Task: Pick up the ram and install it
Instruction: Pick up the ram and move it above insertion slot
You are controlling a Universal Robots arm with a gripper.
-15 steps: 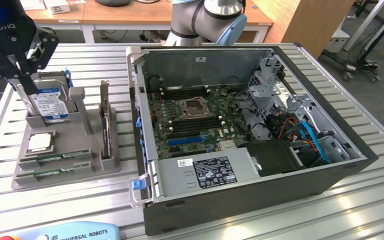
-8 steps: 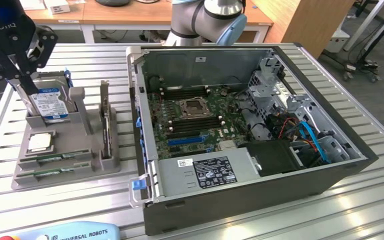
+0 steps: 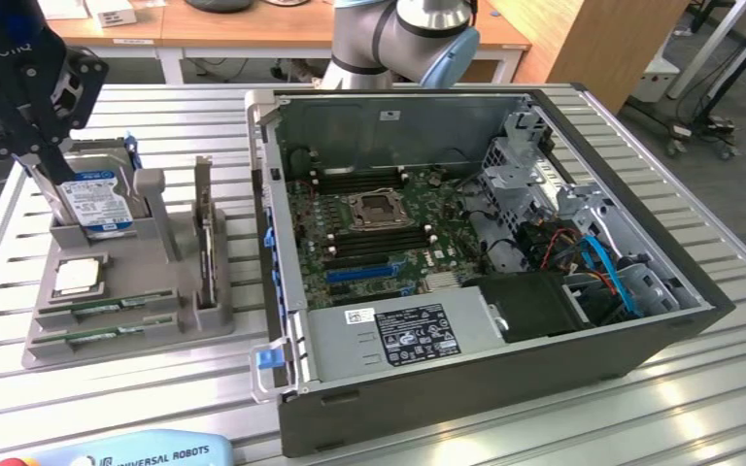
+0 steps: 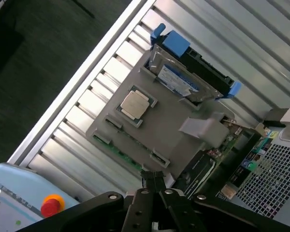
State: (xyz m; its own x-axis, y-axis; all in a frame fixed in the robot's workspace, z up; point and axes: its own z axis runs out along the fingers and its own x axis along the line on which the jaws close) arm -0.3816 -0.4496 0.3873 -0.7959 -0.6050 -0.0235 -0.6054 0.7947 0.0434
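Observation:
Two green ram sticks (image 3: 114,307) lie in slots at the front of the grey holder (image 3: 152,335); in the wrist view one ram stick (image 4: 120,155) shows as a green strip along the holder's edge. My gripper (image 3: 51,189) hangs high over the holder's ram side at the exterior view's left, in front of the hard drive. In the wrist view my gripper (image 4: 153,178) is shut, its fingertips pressed together with nothing between them, just off the holder's edge near the ram. The open computer case (image 3: 684,320) lies to the exterior view's right, with the motherboard's memory slots (image 3: 376,243) exposed.
A blue-labelled hard drive (image 3: 94,206) stands in the holder's back, a square silver processor (image 3: 78,277) lies in its middle, and a card (image 3: 203,243) stands on edge. A teach pendant (image 3: 127,452) with a red button (image 4: 49,206) lies at the slatted table's front.

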